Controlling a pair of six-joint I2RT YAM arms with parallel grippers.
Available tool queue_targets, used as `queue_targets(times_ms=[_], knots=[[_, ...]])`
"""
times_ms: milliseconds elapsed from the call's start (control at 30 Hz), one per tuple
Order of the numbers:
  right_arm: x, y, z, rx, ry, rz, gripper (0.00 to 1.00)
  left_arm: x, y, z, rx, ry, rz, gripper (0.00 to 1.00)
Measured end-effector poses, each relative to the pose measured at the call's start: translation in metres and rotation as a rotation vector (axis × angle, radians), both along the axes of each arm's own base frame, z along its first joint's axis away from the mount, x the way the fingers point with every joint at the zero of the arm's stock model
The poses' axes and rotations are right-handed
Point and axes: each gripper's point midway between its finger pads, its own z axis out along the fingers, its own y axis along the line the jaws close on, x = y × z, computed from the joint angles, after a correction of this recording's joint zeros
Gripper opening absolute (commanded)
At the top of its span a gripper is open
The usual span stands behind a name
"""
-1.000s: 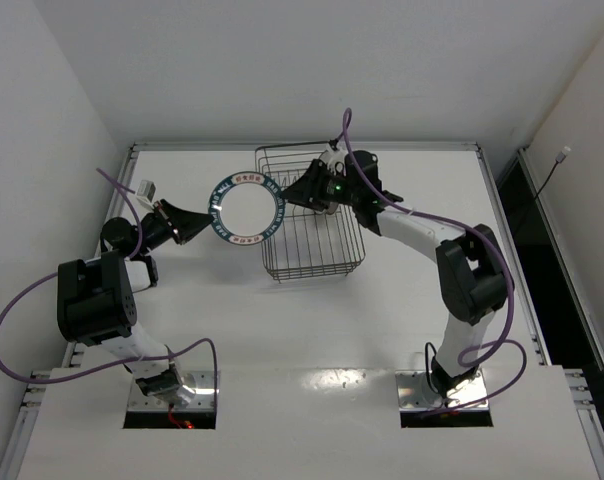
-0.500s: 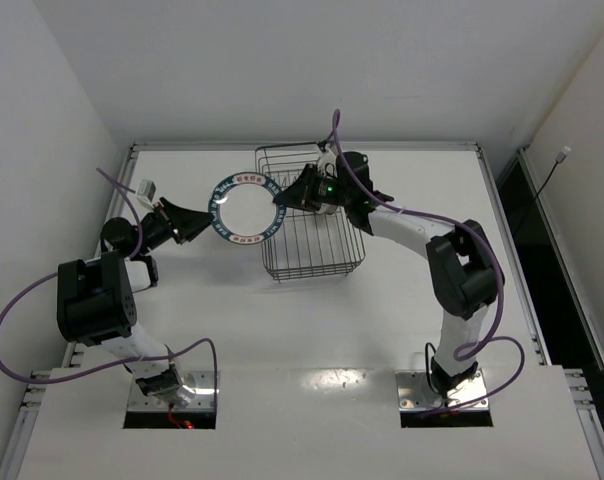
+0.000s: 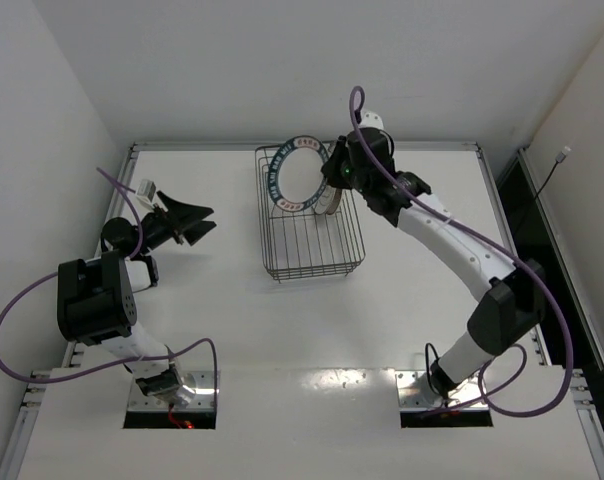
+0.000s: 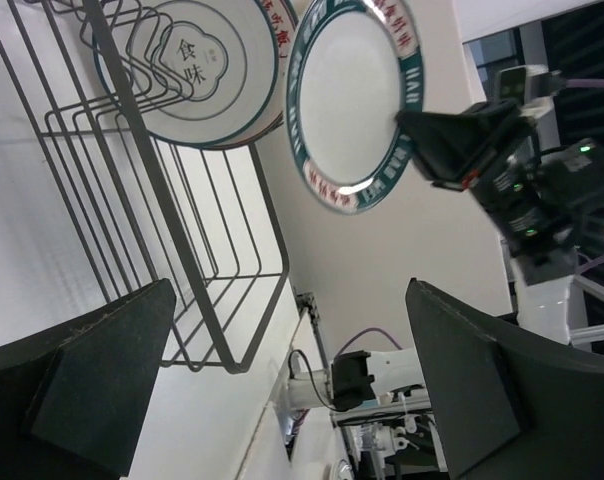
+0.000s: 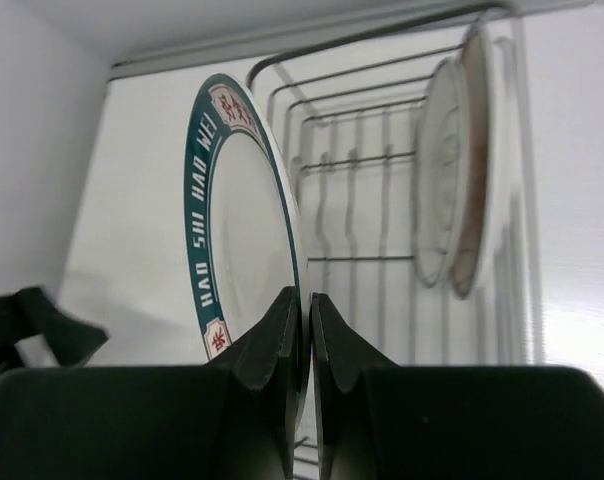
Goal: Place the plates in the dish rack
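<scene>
Plate [image 3: 296, 174], white, teal-rimmed, red-lettered.

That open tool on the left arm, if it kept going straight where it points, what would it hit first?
Most likely the dish rack: the left tool points across the table at its side wires. Height is hard to judge, so it might pass over the rim.

On the round white teal-rimmed plate [image 5: 244, 240], my right gripper [image 5: 309, 305] hides the lower rim; the dark wire dish rack [image 4: 162, 205] is cropped.
</scene>
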Motion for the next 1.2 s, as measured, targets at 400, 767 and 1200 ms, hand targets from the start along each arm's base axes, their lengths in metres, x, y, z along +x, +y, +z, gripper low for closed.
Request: queue_targets(times_ms=[400,767,1200], knots=[[0.039,-0.040,-0.008,-0.456,-0.019,-0.223,0.00,0.035,0.020,-0.008,0.288,0.002,0.135,1.00],[0.049,-0.051,-0.031,-0.604,0.000,-0.242,0.00,0.029,0.017,-0.039,0.549,0.090,0.166,1.00],[0.081,-0.033,-0.069,-0.666,0.009,-0.230,0.00,0.028,0.020,-0.051,0.599,0.129,0.187,1.00]])
